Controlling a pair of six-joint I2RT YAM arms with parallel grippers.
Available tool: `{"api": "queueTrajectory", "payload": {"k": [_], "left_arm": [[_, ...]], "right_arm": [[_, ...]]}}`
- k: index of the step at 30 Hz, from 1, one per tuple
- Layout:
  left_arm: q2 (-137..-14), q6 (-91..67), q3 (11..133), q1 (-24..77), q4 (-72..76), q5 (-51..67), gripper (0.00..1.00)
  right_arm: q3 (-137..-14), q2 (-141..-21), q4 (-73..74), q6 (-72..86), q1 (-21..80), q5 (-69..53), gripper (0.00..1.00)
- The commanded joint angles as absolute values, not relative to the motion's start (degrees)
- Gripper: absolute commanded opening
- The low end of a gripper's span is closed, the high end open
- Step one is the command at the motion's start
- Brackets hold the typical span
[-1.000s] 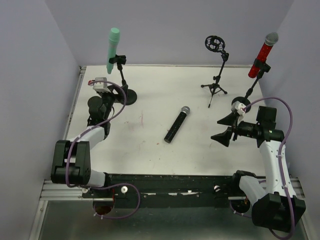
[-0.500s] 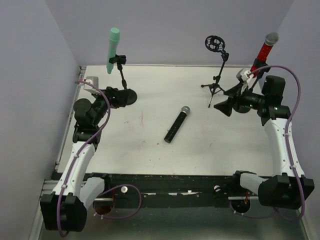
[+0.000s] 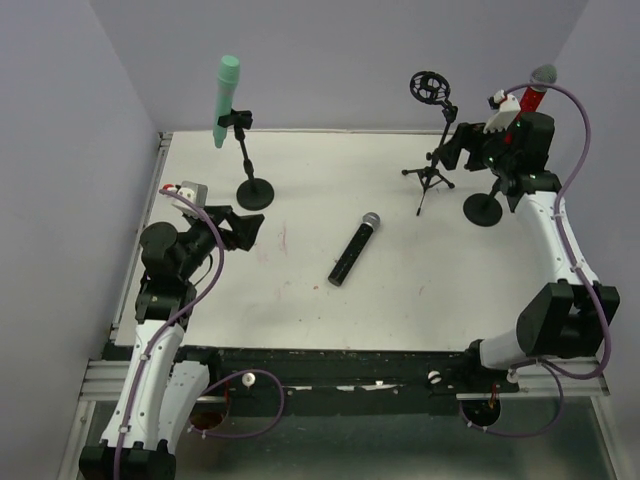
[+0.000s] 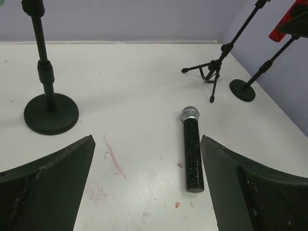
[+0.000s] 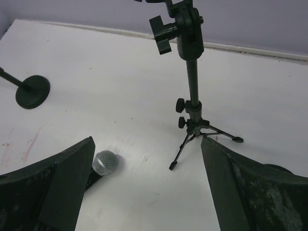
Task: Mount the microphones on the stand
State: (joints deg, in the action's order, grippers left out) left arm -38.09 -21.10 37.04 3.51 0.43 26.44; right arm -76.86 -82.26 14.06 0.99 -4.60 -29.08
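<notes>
The black microphone [image 3: 355, 250] with a silver mesh head lies flat mid-table, also in the left wrist view [image 4: 192, 150]; only its head [image 5: 104, 162] shows in the right wrist view. The mint-green microphone [image 3: 226, 100] sits clipped on the left round-base stand [image 3: 254, 193]. The red microphone [image 3: 530, 98] is on the right stand [image 3: 484, 209], partly hidden by my right arm. The tripod stand [image 3: 432, 170] carries an unfilled shock mount [image 3: 430, 87]. My left gripper [image 3: 246, 228] is open, high above the table, left of the black microphone. My right gripper [image 3: 460, 150] is open beside the tripod stand.
The left stand's base [image 4: 51, 113] is just ahead and left of my left fingers. The tripod's legs [image 5: 192, 139] spread between my right fingers' line of sight. Walls close the table on the left, back and right. Pink smears [image 4: 114, 156] mark the tabletop.
My left gripper has drawn back from the left stand toward the near side and opened wider. My right gripper has swung from the near right up to the back, beside the tripod stand.
</notes>
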Motion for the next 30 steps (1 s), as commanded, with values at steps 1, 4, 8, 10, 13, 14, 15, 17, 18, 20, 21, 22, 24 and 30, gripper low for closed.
{"api": "queueTrajectory", "payload": {"k": [1,4,8,10,13,14,15,17,18,20,21,22,24,30], "left_arm": [[-37.79,-18.63,36.83,3.78,-1.23,26.54,0.99],[-37.71,-18.20,36.83,3.78,-1.49,26.81,0.98],[-37.88,-17.40,37.00,3.78,-2.28,26.02,0.98],[-37.88,-17.14,37.18,3.69,-2.37,25.93,0.98],[-38.23,-17.14,37.09,3.69,-2.37,26.10,0.98],[-38.32,-17.14,37.09,3.78,-2.37,26.10,0.98],[-38.41,-17.14,37.09,3.69,-2.46,26.28,0.98],[-38.58,-17.05,37.18,3.69,-2.37,26.37,0.99],[-38.76,-17.05,37.18,3.69,-2.46,26.54,0.98],[-38.67,-17.05,37.18,3.69,-2.55,26.72,0.98],[-38.67,-17.05,37.35,3.69,-2.46,26.81,0.98],[-38.76,-16.96,37.18,3.69,-2.55,26.98,0.98],[-38.76,-16.96,37.27,3.69,-2.29,27.16,0.98],[-38.67,-16.70,37.27,3.69,-2.11,28.56,0.99]], "right_arm": [[-77.87,-85.86,7.48,2.03,-2.29,-23.13,0.99],[-76.30,-88.23,2.66,-2.71,0.00,-17.77,0.96],[-75.23,-91.84,-5.87,-4.48,0.00,-14.16,0.86],[-75.41,-93.60,-8.16,-5.36,0.00,-13.62,0.78],[-75.85,-95.79,-10.19,-6.68,1.22,-12.48,0.65],[-75.94,-96.24,-10.80,-6.85,1.32,-12.39,0.59],[-75.94,-96.76,-11.07,-7.20,1.49,-12.39,0.55],[-75.41,-97.47,-13.00,-7.56,1.67,-13.35,0.54],[-74.80,-97.64,-13.96,-7.65,1.67,-13.71,0.54],[-74.44,-98.35,-15.46,-7.56,1.67,-14.41,0.54],[-74.27,-98.78,-16.34,-7.38,1.76,-14.85,0.54],[-74.27,-99.22,-17.04,-7.38,1.76,-15.20,0.48],[-75.14,-100.19,-17.23,-7.47,1.76,-15.73,0.36],[-74.80,-98.89,-16.70,-7.56,1.67,-18.01,0.11]]}}
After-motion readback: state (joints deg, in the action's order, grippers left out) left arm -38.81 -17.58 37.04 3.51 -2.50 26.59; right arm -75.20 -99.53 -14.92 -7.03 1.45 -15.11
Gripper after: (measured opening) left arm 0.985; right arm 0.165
